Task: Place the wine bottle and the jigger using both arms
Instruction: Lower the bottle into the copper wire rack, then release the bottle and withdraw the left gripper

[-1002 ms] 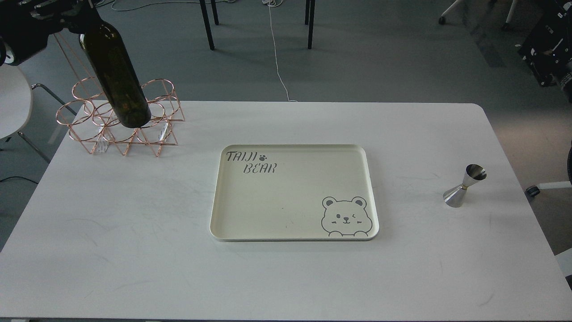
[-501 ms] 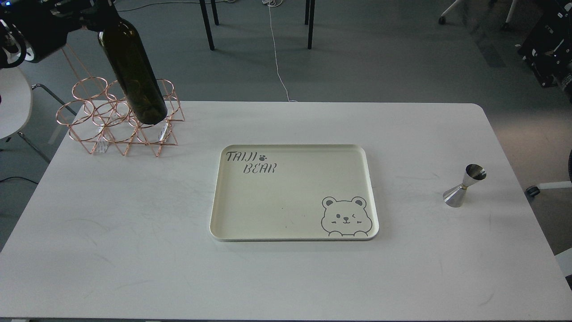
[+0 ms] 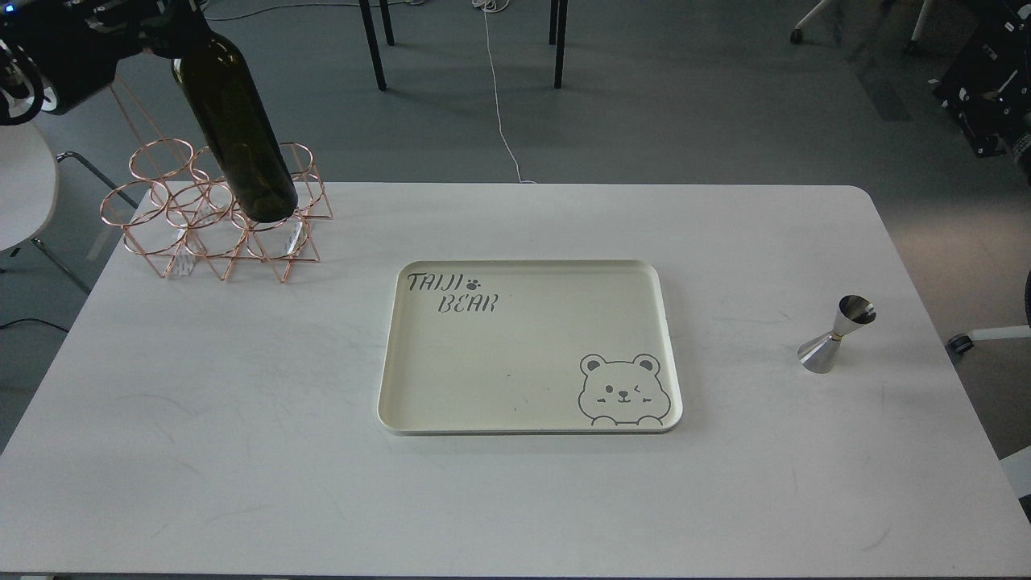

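The wine bottle (image 3: 238, 133) is dark olive green and hangs upright over the copper wire rack (image 3: 213, 221) at the table's far left. Its base is low over the rack's right rings. My left gripper (image 3: 165, 24) is shut on the bottle's neck at the top left, and the neck is hidden by it. The jigger (image 3: 838, 334) stands upright on the table at the right, apart from everything. A black part of my right arm (image 3: 979, 89) shows at the top right edge, far from the jigger. Its fingers cannot be told apart.
A cream tray (image 3: 527, 419) with a bear drawing lies flat in the middle of the white table (image 3: 242, 467). A white chair (image 3: 20, 185) stands left of the table. Chair legs and a cable are on the floor behind.
My left gripper has carried the bottle to the right over the rack, then eased back slightly. The jigger and the tray have not moved.
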Controlling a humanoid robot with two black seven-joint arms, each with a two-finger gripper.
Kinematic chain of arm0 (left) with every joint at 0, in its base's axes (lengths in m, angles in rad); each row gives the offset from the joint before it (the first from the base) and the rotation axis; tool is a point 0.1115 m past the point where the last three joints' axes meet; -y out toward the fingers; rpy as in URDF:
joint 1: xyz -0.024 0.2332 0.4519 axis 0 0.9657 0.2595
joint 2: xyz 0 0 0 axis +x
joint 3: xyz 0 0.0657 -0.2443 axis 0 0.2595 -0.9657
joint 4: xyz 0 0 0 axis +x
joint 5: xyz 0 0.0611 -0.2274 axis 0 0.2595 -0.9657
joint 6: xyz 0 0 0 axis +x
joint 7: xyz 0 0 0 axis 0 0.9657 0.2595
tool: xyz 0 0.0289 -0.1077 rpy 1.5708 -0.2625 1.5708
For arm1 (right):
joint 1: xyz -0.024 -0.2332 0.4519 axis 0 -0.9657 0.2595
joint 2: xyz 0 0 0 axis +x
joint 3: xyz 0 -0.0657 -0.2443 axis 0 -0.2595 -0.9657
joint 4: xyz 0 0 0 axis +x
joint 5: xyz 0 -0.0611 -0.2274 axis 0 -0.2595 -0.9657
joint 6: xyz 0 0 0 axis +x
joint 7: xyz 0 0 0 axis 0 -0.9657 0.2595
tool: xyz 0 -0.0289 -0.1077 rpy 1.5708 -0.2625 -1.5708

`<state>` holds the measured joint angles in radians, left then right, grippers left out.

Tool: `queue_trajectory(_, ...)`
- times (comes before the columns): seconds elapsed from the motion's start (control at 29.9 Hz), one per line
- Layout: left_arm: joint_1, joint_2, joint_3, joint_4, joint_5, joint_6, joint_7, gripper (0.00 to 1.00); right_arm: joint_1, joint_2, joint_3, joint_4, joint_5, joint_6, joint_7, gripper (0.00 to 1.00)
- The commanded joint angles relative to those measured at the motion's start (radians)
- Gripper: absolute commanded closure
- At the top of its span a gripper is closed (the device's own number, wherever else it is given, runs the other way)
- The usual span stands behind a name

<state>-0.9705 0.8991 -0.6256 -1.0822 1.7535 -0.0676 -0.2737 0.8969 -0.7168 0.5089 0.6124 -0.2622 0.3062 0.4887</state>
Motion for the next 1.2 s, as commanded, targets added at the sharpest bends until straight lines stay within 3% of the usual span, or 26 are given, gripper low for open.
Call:
queue_trajectory(0.0, 0.001, -0.002, 0.000, -0.001, 0.000, 0.000, -0.001, 0.82, -0.001, 0.000, 0.000, 0.000, 0.000, -0.001, 0.000, 0.21)
queue_trajectory(0.37, 0.021, -0.014, 0.010, 0.015, -0.003, 0.003, -0.001, 0.81, -0.004, -0.003, 0.000, 0.001, 0.000, 0.001, 0.000, 0.21)
queue_trajectory(0.7, 0.022, -0.051, 0.151, 0.100, -0.025, 0.103, -0.010, 0.77, -0.006, -0.012, -0.001, 0.004, 0.000, 0.002, 0.000, 0.20)
queue_trajectory(0.94, 0.024, -0.059, 0.191, 0.116, -0.074, 0.109, -0.009, 0.72, -0.006, -0.012, 0.000, 0.004, 0.000, 0.002, 0.000, 0.20)
queue_trajectory(0.97, 0.024, -0.060, 0.191, 0.122, -0.075, 0.109, -0.009, 0.68, -0.006, -0.012, 0.000, 0.004, 0.000, 0.002, 0.000, 0.20)
queue_trajectory(1.04, 0.026, -0.071, 0.191, 0.137, -0.075, 0.111, -0.009, 0.47, -0.004, -0.012, 0.000, 0.004, 0.000, 0.002, 0.000, 0.20)
queue_trajectory(1.17, 0.027, -0.080, 0.191, 0.145, -0.095, 0.117, -0.012, 0.30, -0.004, -0.013, 0.000, 0.004, 0.000, 0.002, 0.000, 0.20)
